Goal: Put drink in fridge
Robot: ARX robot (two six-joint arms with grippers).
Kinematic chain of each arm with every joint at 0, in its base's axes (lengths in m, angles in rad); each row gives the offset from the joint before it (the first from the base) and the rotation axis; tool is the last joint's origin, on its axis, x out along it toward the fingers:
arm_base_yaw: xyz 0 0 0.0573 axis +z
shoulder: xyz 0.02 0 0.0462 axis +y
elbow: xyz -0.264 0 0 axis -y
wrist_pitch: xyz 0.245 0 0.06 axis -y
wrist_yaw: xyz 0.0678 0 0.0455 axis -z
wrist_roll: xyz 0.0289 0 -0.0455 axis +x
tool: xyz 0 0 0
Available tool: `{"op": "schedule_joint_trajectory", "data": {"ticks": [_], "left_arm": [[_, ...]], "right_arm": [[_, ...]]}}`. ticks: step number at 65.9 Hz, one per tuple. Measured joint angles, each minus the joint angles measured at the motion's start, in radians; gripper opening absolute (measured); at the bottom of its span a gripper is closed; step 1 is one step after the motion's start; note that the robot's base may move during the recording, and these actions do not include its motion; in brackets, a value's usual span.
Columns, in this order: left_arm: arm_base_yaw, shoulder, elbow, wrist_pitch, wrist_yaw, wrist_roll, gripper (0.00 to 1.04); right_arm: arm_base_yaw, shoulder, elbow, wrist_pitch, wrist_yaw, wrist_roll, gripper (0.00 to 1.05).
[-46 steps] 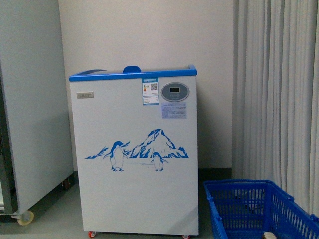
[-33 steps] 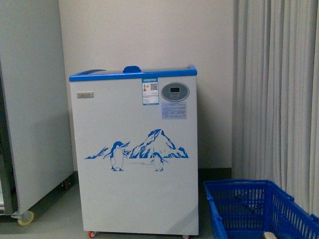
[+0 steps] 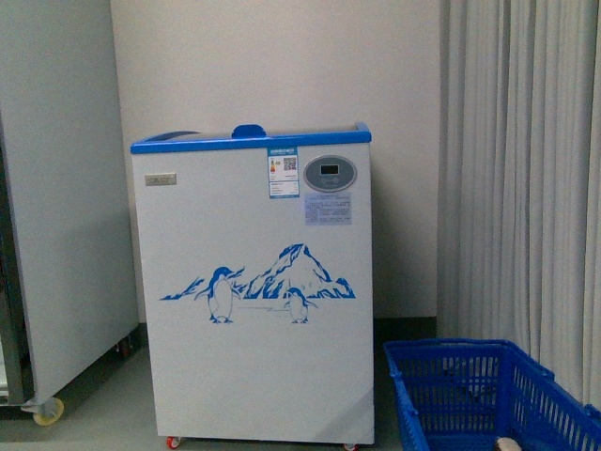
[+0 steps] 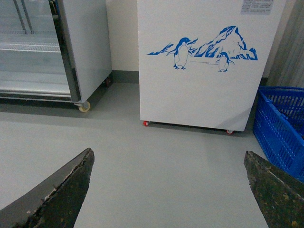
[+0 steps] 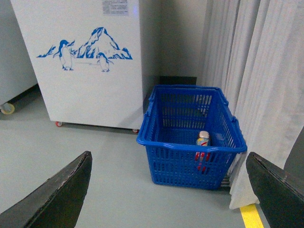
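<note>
The fridge is a white chest freezer with a blue top rim, a penguin-and-mountain decal and red casters; it also shows in the left wrist view and the right wrist view. A drink bottle with a pale cap and red label stands inside the blue basket; its cap peeks at the front view's bottom edge. My left gripper is open and empty above the grey floor. My right gripper is open and empty, well short of the basket. Neither arm shows in the front view.
A taller grey-white cabinet on casters stands left of the fridge, with glass-fronted shelves seen in the left wrist view. Pale curtains hang at the right. A yellow floor line lies by the curtain hem.
</note>
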Motion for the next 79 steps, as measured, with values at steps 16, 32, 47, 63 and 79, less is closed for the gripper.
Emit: {"op": "schedule_joint_trajectory", "data": {"ticks": [16,32,47,63,79], "left_arm": [[0.000,0.000,0.000,0.000,0.000,0.000,0.97],[0.000,0.000,0.000,0.000,0.000,0.000,0.97],[0.000,0.000,0.000,0.000,0.000,0.000,0.97],[0.000,0.000,0.000,0.000,0.000,0.000,0.97],[0.000,0.000,0.000,0.000,0.000,0.000,0.97]], "right_arm": [[0.000,0.000,0.000,0.000,0.000,0.000,0.97],[0.000,0.000,0.000,0.000,0.000,0.000,0.97],[0.000,0.000,0.000,0.000,0.000,0.000,0.97],[0.000,0.000,0.000,0.000,0.000,0.000,0.97],[0.000,0.000,0.000,0.000,0.000,0.000,0.97]]}}
